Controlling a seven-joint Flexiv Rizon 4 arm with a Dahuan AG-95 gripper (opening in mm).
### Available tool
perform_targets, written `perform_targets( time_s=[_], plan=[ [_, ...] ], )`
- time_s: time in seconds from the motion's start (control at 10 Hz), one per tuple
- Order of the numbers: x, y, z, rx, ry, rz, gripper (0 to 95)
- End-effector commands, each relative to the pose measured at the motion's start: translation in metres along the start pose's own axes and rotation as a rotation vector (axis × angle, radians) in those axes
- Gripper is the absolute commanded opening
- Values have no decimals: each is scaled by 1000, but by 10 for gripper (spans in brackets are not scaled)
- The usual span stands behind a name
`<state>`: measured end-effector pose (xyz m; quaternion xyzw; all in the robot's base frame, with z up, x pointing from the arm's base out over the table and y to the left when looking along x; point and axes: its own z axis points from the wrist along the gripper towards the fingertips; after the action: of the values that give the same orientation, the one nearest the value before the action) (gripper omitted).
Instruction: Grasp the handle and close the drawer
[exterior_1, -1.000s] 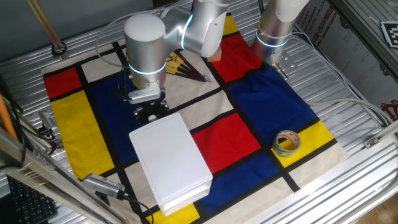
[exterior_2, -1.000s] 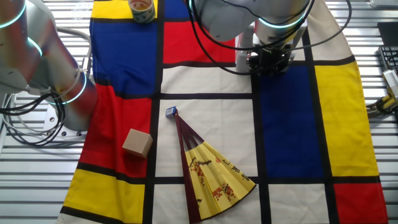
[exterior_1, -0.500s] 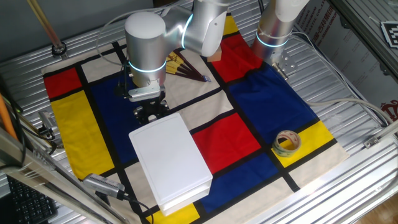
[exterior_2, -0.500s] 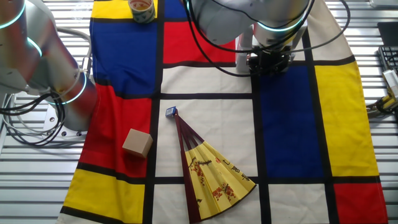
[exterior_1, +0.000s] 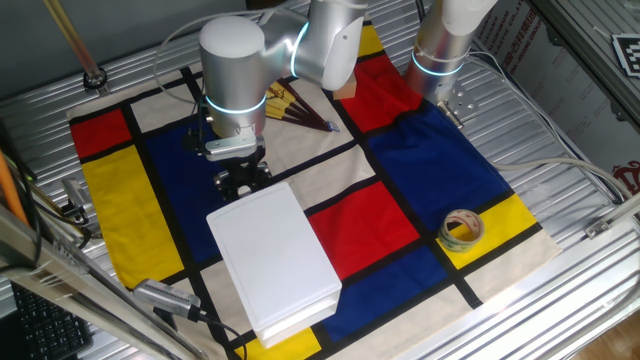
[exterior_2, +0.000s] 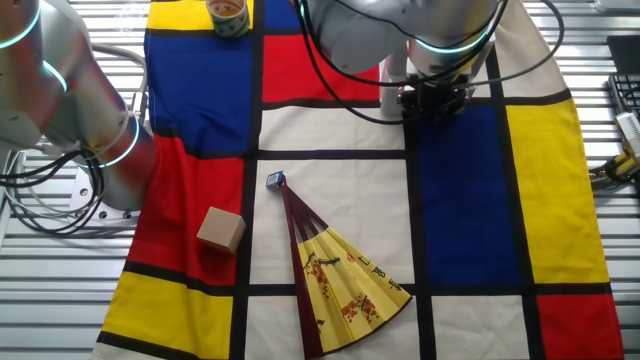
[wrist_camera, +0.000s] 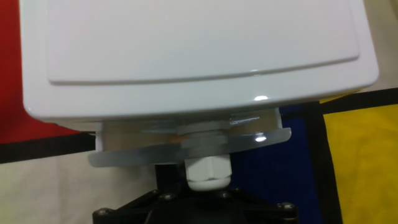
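Observation:
The flat white box (exterior_1: 275, 255) lies on the checked cloth. In the hand view its drawer (wrist_camera: 186, 148) sticks out a little below the box's front, showing a narrow rim. The small white handle (wrist_camera: 207, 172) juts from that rim straight into my black gripper (wrist_camera: 199, 199), which is shut on it. In one fixed view my gripper (exterior_1: 243, 180) sits at the box's far short end. In the other fixed view the gripper (exterior_2: 432, 98) is under the arm's wrist and the handle is hidden.
An open yellow fan (exterior_2: 340, 280) and a tan wooden cube (exterior_2: 221, 229) lie on the cloth away from the box. A tape roll (exterior_1: 461, 229) sits on the yellow patch. A second robot arm's base (exterior_1: 440, 45) stands at the cloth's far edge.
Almost nothing: the arm has shifted by a hair, and the box and the other things are where they were.

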<state>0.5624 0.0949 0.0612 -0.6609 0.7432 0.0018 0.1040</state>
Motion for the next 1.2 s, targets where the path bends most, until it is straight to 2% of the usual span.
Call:
perform_targets(
  time_s=[0.1,0.5,1.2],
  plan=[
    [-1,0,-1,-1,-3,0,0],
    [-1,-1,-1,9,-5,0,0],
    [-1,0,-1,16,-35,-59,0]
  ],
)
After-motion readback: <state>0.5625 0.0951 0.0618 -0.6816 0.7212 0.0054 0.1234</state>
